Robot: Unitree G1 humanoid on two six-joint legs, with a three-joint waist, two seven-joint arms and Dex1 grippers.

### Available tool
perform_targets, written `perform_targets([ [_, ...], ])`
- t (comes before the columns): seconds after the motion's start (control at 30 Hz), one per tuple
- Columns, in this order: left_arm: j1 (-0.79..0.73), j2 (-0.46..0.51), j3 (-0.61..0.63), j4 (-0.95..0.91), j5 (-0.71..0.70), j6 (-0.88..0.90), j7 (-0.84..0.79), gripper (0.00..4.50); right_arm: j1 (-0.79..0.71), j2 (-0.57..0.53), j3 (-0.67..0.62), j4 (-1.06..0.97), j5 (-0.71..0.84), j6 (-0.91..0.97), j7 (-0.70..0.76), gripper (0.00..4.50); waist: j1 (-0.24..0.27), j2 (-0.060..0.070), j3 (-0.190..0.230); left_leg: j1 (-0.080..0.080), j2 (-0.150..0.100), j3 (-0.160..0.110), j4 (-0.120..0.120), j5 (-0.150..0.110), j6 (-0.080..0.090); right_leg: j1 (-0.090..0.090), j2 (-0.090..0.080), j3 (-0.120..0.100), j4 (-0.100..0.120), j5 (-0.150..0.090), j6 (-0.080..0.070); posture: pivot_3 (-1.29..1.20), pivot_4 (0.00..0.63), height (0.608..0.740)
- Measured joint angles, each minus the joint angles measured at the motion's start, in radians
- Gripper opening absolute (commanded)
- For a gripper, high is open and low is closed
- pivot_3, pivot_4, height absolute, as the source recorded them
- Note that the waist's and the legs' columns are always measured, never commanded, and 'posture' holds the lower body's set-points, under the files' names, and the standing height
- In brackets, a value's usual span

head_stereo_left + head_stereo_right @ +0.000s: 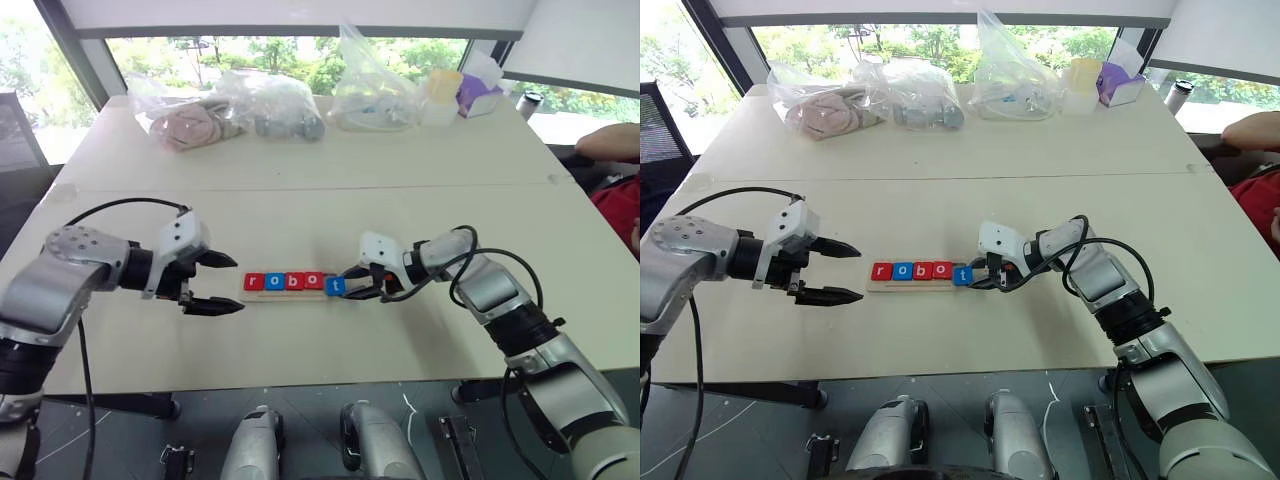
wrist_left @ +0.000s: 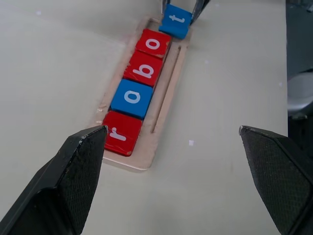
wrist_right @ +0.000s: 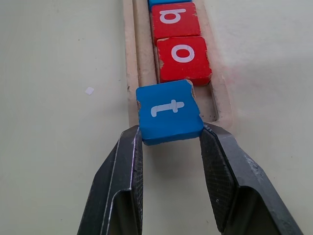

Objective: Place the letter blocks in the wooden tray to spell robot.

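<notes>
Nearest you on the tabletop (image 1: pixel 300 345) sit both pincers, one at each end of the wooden tray (image 1: pixel 292 293). Your left pincer (image 1: pixel 222 283) stands wide open and holds nothing, just off the tray's left end, its fingers pointing toward the tray. Your right pincer (image 1: pixel 348 283) is clamped on the blue "t" block (image 3: pixel 168 112), one finger on each side of it.

Count five letter blocks. Four lie flat in the tray in a row: red "r" (image 2: pixel 121 132), blue "o" (image 2: pixel 132 97), red "b" (image 2: pixel 145 69), red "o" (image 2: pixel 153 43). The fifth, the "t", is at the tray's right end, tilted, its leading edge over the tray's end rim and next to the second "o"; whether it touches the tray floor cannot be told.

Tabletop between the tray and the near edge is bare on both sides of the arms. Bare surface also runs behind the tray, with a seam across it.

Along the far edge lie three clear plastic bags (image 1: pixel 270 105), then a pale yellow container (image 1: pixel 442 95) and a purple tissue box (image 1: pixel 478 95). A person's arm (image 1: pixel 610 145) shows at the far right, well apart from the tray.
</notes>
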Motion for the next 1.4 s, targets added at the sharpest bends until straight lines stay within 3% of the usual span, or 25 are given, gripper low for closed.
perform_targets([
  [0.83, 0.001, -0.018, 0.0, -0.007, -0.001, 0.006, 0.029, 4.5, -0.03, 0.082, -0.016, 0.096, -0.028, -0.031, -0.039, 1.09, -0.001, 0.0, 0.0, 0.0, 0.0, 0.0, 0.0, 0.0, 0.0, 0.0, 0.0, 0.0, 0.001, 0.0, 0.0, 0.0, 0.15, 0.74],
  [1.07, 0.001, -0.018, 0.0, -0.006, -0.001, 0.006, 0.037, 4.5, -0.028, 0.085, -0.023, 0.095, -0.026, -0.029, -0.043, 4.47, -0.001, 0.0, 0.0, 0.0, 0.0, 0.0, 0.0, 0.0, 0.0, 0.0, 0.0, 0.0, 0.001, 0.0, 0.0, 0.0, 0.15, 0.74],
  [1.4, -0.004, -0.02, 0.0, 0.019, 0.0, 0.003, 0.039, 4.5, -0.058, 0.085, -0.163, 0.034, 0.057, 0.056, -0.085, 4.47, 0.0, 0.0, 0.0, 0.0, 0.0, 0.0, 0.0, 0.0, 0.0, 0.0, 0.0, 0.0, 0.001, 0.0, 0.001, 0.0, 0.15, 0.74],
])
